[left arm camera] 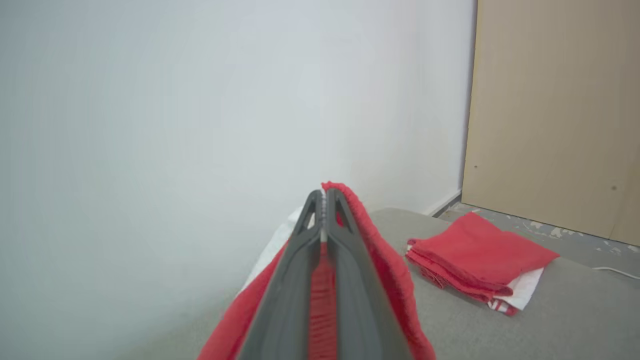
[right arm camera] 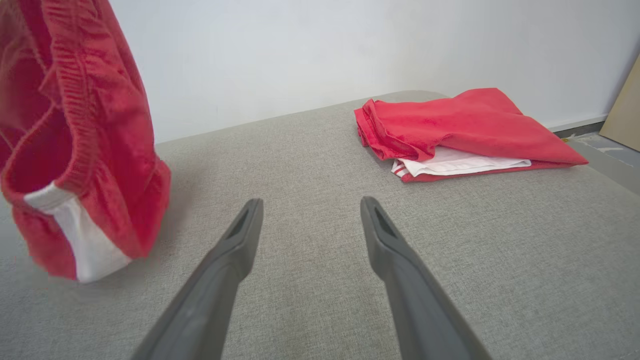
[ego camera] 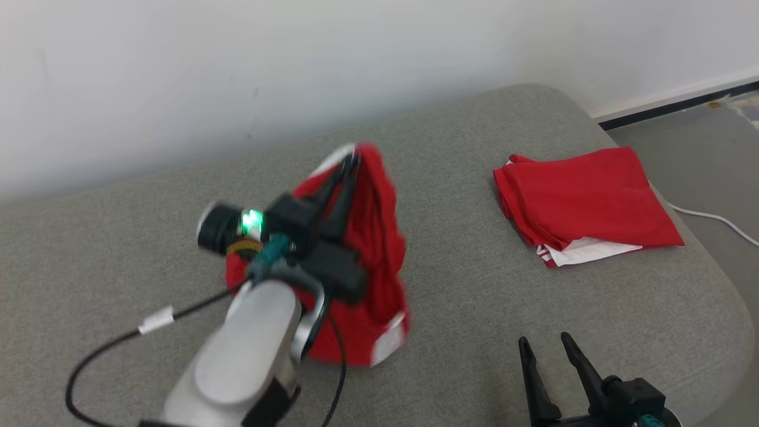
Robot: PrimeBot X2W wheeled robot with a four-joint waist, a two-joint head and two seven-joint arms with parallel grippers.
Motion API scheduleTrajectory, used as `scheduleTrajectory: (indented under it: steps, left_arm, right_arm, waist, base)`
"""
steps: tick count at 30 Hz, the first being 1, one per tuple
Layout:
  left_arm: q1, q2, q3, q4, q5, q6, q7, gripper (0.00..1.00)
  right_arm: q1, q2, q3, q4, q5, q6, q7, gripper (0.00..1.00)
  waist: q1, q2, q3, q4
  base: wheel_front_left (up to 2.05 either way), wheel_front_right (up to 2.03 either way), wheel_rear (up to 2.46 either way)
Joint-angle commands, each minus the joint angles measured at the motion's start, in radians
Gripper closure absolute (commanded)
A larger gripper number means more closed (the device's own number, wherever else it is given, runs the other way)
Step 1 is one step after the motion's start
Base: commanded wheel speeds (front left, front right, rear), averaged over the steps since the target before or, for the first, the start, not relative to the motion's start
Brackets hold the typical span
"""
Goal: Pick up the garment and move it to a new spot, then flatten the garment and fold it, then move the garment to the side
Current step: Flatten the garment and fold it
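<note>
A red garment (ego camera: 379, 249) with white side stripes hangs bunched from my left gripper (ego camera: 353, 159), whose fingers are shut on its elastic waistband. Its lower end hangs above the grey cushion (ego camera: 486, 296). In the left wrist view the closed fingers (left arm camera: 324, 200) pinch the red garment (left arm camera: 390, 270) at their tips. The right wrist view shows the hanging garment (right arm camera: 90, 150) at the left, apart from my right gripper (right arm camera: 310, 205). My right gripper (ego camera: 548, 344) stands open and empty near the cushion's front right.
A second red and white garment (ego camera: 584, 201) lies folded at the cushion's far right (left arm camera: 475, 255) (right arm camera: 460, 130). A white wall rises behind the cushion. A white cable (ego camera: 717, 219) runs over the grey floor at right, beside a tan panel (left arm camera: 555, 115).
</note>
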Motion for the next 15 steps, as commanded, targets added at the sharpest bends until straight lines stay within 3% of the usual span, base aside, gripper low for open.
scheduleTrajectory:
  steps: [1, 3, 9, 13, 15]
  left_arm:
    - [-0.067, -0.004, -0.005, -0.032, -0.031, -0.004, -0.016, 1.00]
    - [-0.094, -0.005, -0.013, -0.057, -0.068, -0.008, -0.023, 1.00]
    - [-0.218, -0.003, -0.038, -0.215, -0.286, 0.046, -0.046, 1.00]
    - [-0.194, -0.003, 0.035, -0.354, -0.420, 0.089, -0.047, 1.00]
    - [-0.160, -0.003, 0.072, -0.382, -0.381, 0.108, -0.047, 1.00]
  right_arm:
    - [-0.011, 0.003, 0.008, 0.004, 0.011, -0.002, -0.009, 0.00]
    - [-0.012, 0.003, 0.010, 0.007, 0.014, -0.002, -0.009, 0.00]
    - [-0.014, 0.003, 0.007, 0.017, 0.016, -0.002, -0.019, 0.00]
    - [-0.014, 0.003, -0.001, 0.022, 0.019, -0.002, -0.024, 0.00]
    - [-0.020, 0.003, 0.001, 0.024, 0.019, -0.002, -0.025, 0.00]
  waist:
    - [0.0000, -0.0001, 0.002, -0.003]
    - [0.0000, -0.0001, 0.003, -0.005]
    - [0.0000, -0.0001, 0.009, -0.006]
    - [0.0000, -0.0001, 0.018, 0.014]
    - [0.0000, -0.0001, 0.021, 0.030]
  base:
    - [0.00, 0.00, 0.00]
    - [0.00, 0.00, 0.00]
    - [0.00, 0.00, 0.00]
    - [0.00, 0.00, 0.00]
    - [0.00, 0.00, 0.00]
